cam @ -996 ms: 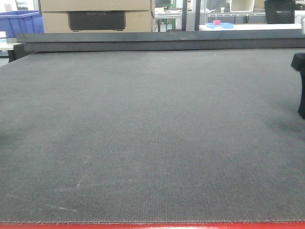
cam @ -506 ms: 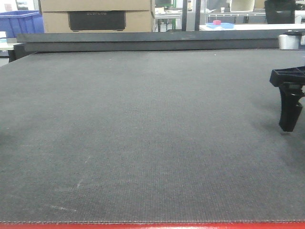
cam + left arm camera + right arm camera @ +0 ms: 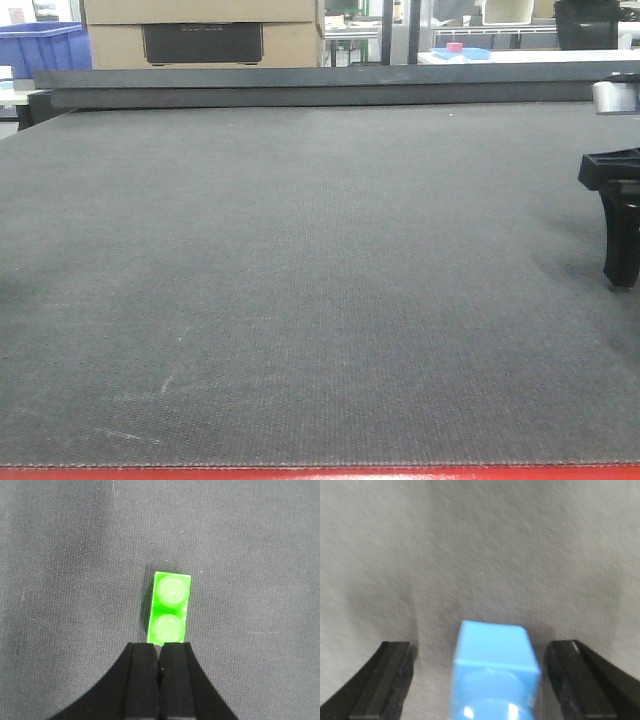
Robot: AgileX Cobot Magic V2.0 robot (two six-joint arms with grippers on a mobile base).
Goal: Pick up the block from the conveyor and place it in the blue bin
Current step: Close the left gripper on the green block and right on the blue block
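Conveyor [image 3: 300,280]: one block at each claw.
Noted: right claw [image 3: 480,652] spread wide, blue block [image 3: 492,665] between its jaws; left claw [image 3: 160,652] clenched, empty, green block [image 3: 170,607] lying just ahead.

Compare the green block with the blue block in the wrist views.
The green block lies just beyond the shut left end effector; the blue block sits inside the open right end effector. The green block shows two studs; the blue block is cropped. Both rest on the conveyor.
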